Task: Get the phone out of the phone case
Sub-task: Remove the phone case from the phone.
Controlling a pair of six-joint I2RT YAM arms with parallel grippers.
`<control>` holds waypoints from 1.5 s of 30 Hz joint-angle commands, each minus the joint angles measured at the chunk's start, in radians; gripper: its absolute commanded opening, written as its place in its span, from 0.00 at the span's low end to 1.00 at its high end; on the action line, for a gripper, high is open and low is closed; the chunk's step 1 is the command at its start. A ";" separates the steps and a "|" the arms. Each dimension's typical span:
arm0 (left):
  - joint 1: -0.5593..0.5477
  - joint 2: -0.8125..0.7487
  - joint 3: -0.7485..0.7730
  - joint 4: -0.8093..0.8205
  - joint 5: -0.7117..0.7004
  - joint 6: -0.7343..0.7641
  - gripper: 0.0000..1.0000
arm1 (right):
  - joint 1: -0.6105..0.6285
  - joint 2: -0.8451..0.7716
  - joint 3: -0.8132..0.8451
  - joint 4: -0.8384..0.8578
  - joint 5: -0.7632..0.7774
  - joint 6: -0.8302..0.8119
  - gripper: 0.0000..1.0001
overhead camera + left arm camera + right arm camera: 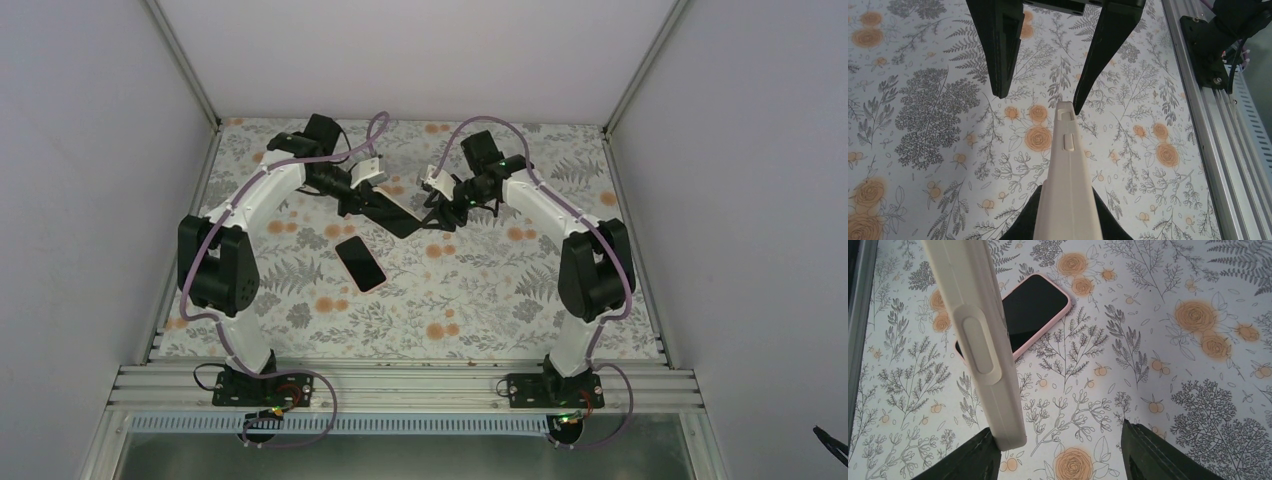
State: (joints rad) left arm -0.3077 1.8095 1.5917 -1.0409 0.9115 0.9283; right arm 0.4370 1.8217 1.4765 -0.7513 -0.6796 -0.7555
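Observation:
One phone (360,263), black screen with a pink rim, lies flat on the flowered table; it also shows in the right wrist view (1033,310). The cream case (1067,165), with another phone still in it, is held edge-on above the table, apart from the pink-rimmed phone. My left gripper (1066,205) is shut on one end of the case. In the top view the case (392,215) looks dark between the two grippers. My right gripper (1060,440) is open; the case's free end (983,340) sits against its left finger (968,460), and the right finger (1158,455) is well clear.
The flowered table mat (480,290) spreads around the phone. A metal rail (400,385) runs along the near edge by the arm bases. White walls close in the left, right and back sides.

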 commanded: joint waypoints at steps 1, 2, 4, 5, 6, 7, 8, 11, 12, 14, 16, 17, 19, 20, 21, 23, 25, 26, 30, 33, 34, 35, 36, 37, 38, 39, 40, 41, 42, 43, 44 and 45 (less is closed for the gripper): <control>-0.003 -0.054 0.011 0.019 0.083 0.004 0.02 | -0.001 0.019 -0.010 0.010 0.009 0.010 0.61; -0.003 -0.053 0.014 0.012 0.088 0.008 0.02 | -0.001 0.021 -0.010 0.016 0.012 0.011 0.60; -0.004 -0.055 0.014 0.001 0.095 0.017 0.02 | -0.001 0.026 -0.007 0.029 0.024 0.023 0.59; -0.005 -0.056 0.014 -0.003 0.095 0.020 0.02 | -0.001 0.028 -0.005 0.030 0.026 0.024 0.59; -0.005 -0.056 0.012 -0.008 0.093 0.024 0.02 | -0.003 0.029 0.000 0.029 0.027 0.023 0.59; -0.004 -0.058 0.007 -0.009 0.087 0.027 0.02 | -0.003 0.031 0.006 0.024 0.025 0.020 0.58; -0.005 -0.060 0.002 -0.007 0.082 0.027 0.02 | -0.004 0.030 0.012 0.015 0.022 0.015 0.58; -0.004 -0.072 -0.019 0.008 0.064 0.024 0.02 | -0.008 0.028 0.018 -0.005 0.018 0.000 0.58; -0.005 -0.075 -0.023 0.012 0.062 0.023 0.02 | -0.012 0.025 0.017 -0.008 0.016 -0.004 0.58; -0.004 -0.079 -0.025 0.015 0.060 0.024 0.02 | -0.022 0.020 0.014 -0.012 0.017 -0.011 0.58; -0.005 -0.080 -0.027 0.013 0.060 0.025 0.02 | -0.032 0.018 0.012 -0.015 0.021 -0.016 0.58; -0.004 -0.082 -0.027 0.011 0.061 0.026 0.02 | -0.036 0.018 0.013 -0.016 0.022 -0.019 0.58; -0.004 -0.087 -0.026 0.011 0.062 0.029 0.02 | -0.042 0.021 0.018 -0.020 0.025 -0.025 0.57; -0.005 -0.089 -0.028 0.010 0.060 0.029 0.02 | -0.044 0.023 0.021 -0.020 0.027 -0.027 0.57; -0.005 -0.091 -0.029 0.009 0.060 0.031 0.02 | -0.045 0.027 0.024 -0.020 0.030 -0.030 0.57; -0.005 -0.094 -0.030 0.009 0.058 0.030 0.02 | -0.047 0.038 0.032 -0.019 0.038 -0.034 0.57; -0.005 -0.095 -0.030 0.002 0.065 0.036 0.02 | -0.049 0.051 0.041 -0.014 0.044 -0.034 0.56; -0.006 -0.094 -0.029 -0.001 0.069 0.040 0.02 | -0.049 0.059 0.048 -0.014 0.045 -0.033 0.56; -0.015 -0.089 -0.031 -0.005 0.069 0.038 0.02 | -0.048 0.084 0.075 -0.008 0.037 -0.026 0.56; -0.023 -0.084 -0.033 0.009 0.048 0.024 0.02 | -0.047 0.094 0.098 -0.051 0.019 -0.054 0.57; -0.023 -0.085 -0.034 0.015 0.040 0.020 0.02 | -0.047 0.089 0.097 -0.071 0.010 -0.076 0.58; -0.023 -0.087 -0.038 0.023 0.033 0.016 0.02 | -0.047 0.079 0.086 -0.096 -0.001 -0.103 0.59; -0.023 -0.091 -0.042 0.036 0.025 0.009 0.02 | -0.048 0.068 0.072 -0.122 -0.012 -0.126 0.60; -0.023 -0.093 -0.048 0.048 0.020 0.002 0.02 | -0.049 0.044 0.057 -0.145 -0.024 -0.153 0.62; -0.023 -0.096 -0.052 0.059 0.014 -0.004 0.02 | -0.049 0.033 0.044 -0.170 -0.043 -0.180 0.63; -0.023 -0.094 -0.053 0.068 0.009 -0.009 0.02 | -0.049 0.018 0.033 -0.194 -0.058 -0.205 0.65; -0.022 -0.091 -0.054 0.074 0.005 -0.015 0.02 | -0.049 0.004 0.025 -0.216 -0.075 -0.224 0.67; -0.022 -0.088 -0.054 0.078 0.003 -0.018 0.02 | -0.048 0.000 0.025 -0.237 -0.089 -0.240 0.68; -0.022 -0.085 -0.052 0.079 0.005 -0.019 0.02 | -0.046 0.000 0.027 -0.252 -0.097 -0.249 0.69; -0.023 -0.082 -0.050 0.080 0.009 -0.019 0.02 | -0.046 0.004 0.031 -0.259 -0.102 -0.247 0.69; -0.023 -0.080 -0.050 0.080 0.011 -0.019 0.02 | -0.045 0.006 0.035 -0.254 -0.104 -0.241 0.69; -0.023 -0.082 -0.051 0.079 0.013 -0.021 0.02 | -0.044 0.010 0.037 -0.247 -0.105 -0.232 0.69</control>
State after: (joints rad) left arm -0.3275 1.7538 1.5349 -1.0012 0.8726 0.9146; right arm 0.3958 1.8587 1.5116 -0.9455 -0.7139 -0.9382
